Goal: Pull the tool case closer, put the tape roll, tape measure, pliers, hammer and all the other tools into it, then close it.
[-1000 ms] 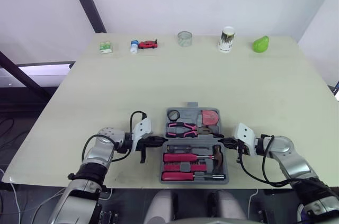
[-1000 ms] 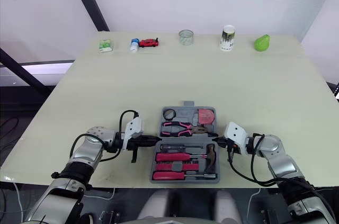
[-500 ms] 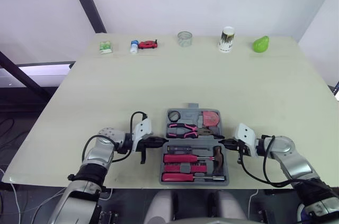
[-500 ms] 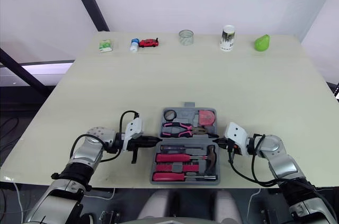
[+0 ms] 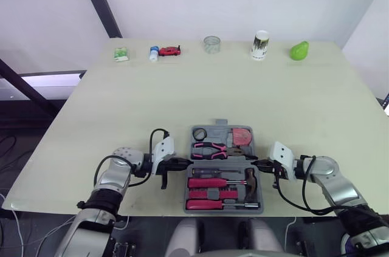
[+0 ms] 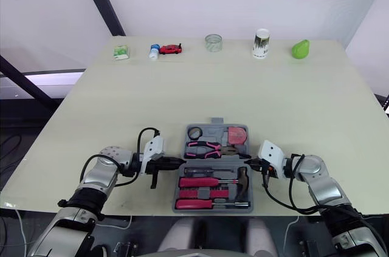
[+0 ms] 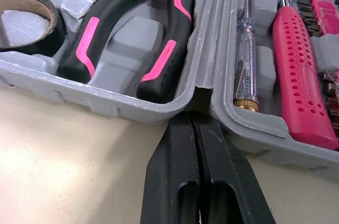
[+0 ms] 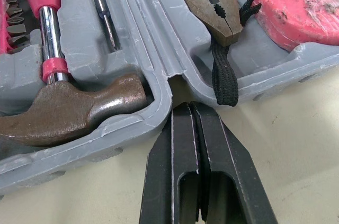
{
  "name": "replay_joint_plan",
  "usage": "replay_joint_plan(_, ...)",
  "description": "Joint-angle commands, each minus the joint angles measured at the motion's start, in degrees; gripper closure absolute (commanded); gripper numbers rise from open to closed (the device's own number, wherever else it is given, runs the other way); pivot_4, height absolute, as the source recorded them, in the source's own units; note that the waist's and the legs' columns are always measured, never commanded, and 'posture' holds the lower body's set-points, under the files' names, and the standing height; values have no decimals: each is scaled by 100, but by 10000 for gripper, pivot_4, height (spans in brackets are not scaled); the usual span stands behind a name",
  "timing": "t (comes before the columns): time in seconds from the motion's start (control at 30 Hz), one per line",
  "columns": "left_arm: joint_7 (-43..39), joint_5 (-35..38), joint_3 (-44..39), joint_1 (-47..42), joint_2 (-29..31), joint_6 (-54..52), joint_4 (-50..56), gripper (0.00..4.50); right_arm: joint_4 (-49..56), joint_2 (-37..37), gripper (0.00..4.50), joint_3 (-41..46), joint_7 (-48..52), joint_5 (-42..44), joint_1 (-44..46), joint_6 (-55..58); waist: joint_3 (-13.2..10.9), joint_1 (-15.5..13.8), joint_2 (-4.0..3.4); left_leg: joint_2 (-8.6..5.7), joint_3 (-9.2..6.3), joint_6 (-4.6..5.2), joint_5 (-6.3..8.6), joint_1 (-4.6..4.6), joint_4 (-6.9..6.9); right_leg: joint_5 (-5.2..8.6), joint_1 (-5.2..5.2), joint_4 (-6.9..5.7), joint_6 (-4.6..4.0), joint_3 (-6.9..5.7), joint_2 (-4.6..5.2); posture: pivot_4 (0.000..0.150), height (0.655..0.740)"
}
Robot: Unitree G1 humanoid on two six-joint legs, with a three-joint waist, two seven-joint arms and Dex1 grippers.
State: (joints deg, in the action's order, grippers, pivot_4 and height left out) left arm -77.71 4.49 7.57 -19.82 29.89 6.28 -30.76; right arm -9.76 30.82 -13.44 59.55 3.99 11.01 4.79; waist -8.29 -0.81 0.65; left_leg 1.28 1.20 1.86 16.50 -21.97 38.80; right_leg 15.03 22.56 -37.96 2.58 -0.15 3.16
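As the tool case [image 5: 223, 169] lies open near my edge of the surface [image 5: 182, 99], I have it between my two arms. My left claw [image 7: 192, 121] is clenched on nothing, its tip pushed into the hinge notch on that side. My right claw [image 8: 185, 108] is clenched and empty too, at the matching notch on the other side.

The far half carries the tape roll [image 7: 24, 20], the pliers [image 7: 132, 28] and the red tape measure [image 8: 296, 7]. The near half carries the hammer [image 8: 74, 110] and the pink-handled screwdriver [image 7: 304, 70].

I judge the shell to be stiff moulded plastic, hard and rather slick. With steel inside it should feel weighty, and it will likely slide on this smooth top, not tip. The hinge gap is a poor place to grip: it is narrow, and pressing there only steers the case.

For closing, I would take the far half by its outer rim, beside the handle tab [image 5: 220, 121], and fold it toward me. The tape roll seems only loosely seated, and I can't tell whether the pliers are clipped in, so either may drop out as that half swings over.
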Motion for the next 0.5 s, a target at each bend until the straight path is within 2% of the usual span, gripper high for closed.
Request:
replay_joint_plan(0.03, -147, -130, 422, 92, -124, -29, -22, 44306, 101, -58, 45000, -258, 157, -12, -108, 23, 0, 0, 0, 0, 0, 0, 0, 0, 0, 0, 0, 0, 0, 0, 0, 1500, 7400)
replay_joint_plan(0.27, -116, -138, 403, 79, -79, -10, -70, 44306, 227, 2, 45000, -296, 326, 116, -232, 230, 0, -3, 0, 0, 0, 0, 0, 0, 0, 0, 0, 0, 0, 0, 0, 1500, 7400)
replay_joint_plan(0.5, -108, -114, 411, 132, -54, -38, 18, 44306, -105, -21, 45000, -243, -37, -211, -108, -137, 1, 6, 1, 0, 0, 0, 0, 1, 0, 0, 0, 0, 0, 0, -1, 1500, 7400)
